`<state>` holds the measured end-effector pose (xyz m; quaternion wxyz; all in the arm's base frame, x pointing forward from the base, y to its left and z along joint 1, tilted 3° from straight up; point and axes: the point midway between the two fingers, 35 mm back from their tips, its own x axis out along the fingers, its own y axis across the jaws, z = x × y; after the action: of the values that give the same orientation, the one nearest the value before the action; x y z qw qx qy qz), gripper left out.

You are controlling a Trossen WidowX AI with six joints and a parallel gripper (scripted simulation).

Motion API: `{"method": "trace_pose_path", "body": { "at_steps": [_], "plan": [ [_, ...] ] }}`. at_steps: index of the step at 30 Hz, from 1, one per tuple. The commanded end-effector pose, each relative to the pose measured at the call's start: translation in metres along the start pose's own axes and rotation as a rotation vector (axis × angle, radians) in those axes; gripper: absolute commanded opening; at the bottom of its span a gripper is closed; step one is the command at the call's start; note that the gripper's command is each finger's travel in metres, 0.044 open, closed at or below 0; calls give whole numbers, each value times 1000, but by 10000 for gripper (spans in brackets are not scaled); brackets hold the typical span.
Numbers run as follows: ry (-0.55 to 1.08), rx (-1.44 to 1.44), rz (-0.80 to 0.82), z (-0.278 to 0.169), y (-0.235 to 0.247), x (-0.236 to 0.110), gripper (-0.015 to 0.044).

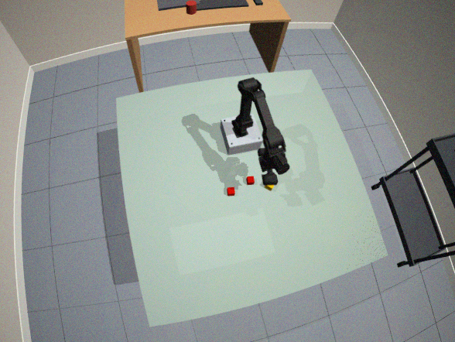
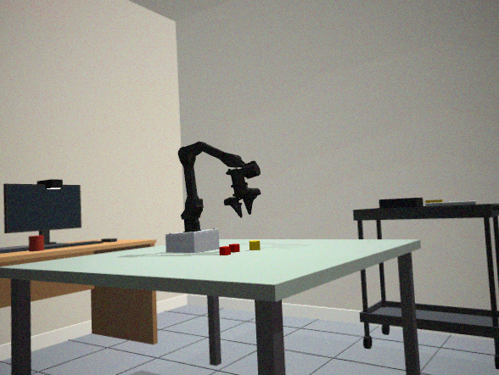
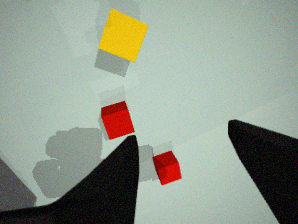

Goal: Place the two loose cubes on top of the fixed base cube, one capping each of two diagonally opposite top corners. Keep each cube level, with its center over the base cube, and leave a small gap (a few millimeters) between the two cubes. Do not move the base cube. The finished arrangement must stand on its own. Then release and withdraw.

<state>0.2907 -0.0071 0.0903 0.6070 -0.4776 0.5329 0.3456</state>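
Fingers of my gripper (image 3: 185, 165) fill the bottom of the wrist view, dark and pointed, standing partly open with nothing between them. I hold no cube.

Just past the fingers I see the near red cube (image 3: 167, 167), sitting on the table (image 3: 225, 60). A little farther is the far red cube (image 3: 118, 120), close to the first but not touching it. Nearest to me is the yellow cube (image 3: 123, 35), a bit apart from the red ones.

From the side view my gripper (image 2: 242, 208) hangs well above the table (image 2: 297, 259), pointing down. The yellow cube (image 2: 255, 244) and both red ones (image 2: 229, 249) all rest flat on the green top. From above, my gripper (image 1: 269, 179) sits almost over the yellow cube (image 1: 269, 187).

I think the yellow cube is the base, since the two red ones match, but I cannot be sure.

So nothing is stacked yet. I think I am only lining up for the first pick. Both loose cubes must be lifted, set on opposite corners with a small gap, and then I must let go and pull away
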Motion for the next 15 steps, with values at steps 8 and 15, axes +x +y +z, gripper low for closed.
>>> {"method": "trace_pose_path", "body": {
  "at_steps": [8, 15],
  "plan": [
    [-5, -61, 227, -42, 34, 19, 265],
    [-5, -61, 227, -42, 41, 56, 265]
  ]
}}
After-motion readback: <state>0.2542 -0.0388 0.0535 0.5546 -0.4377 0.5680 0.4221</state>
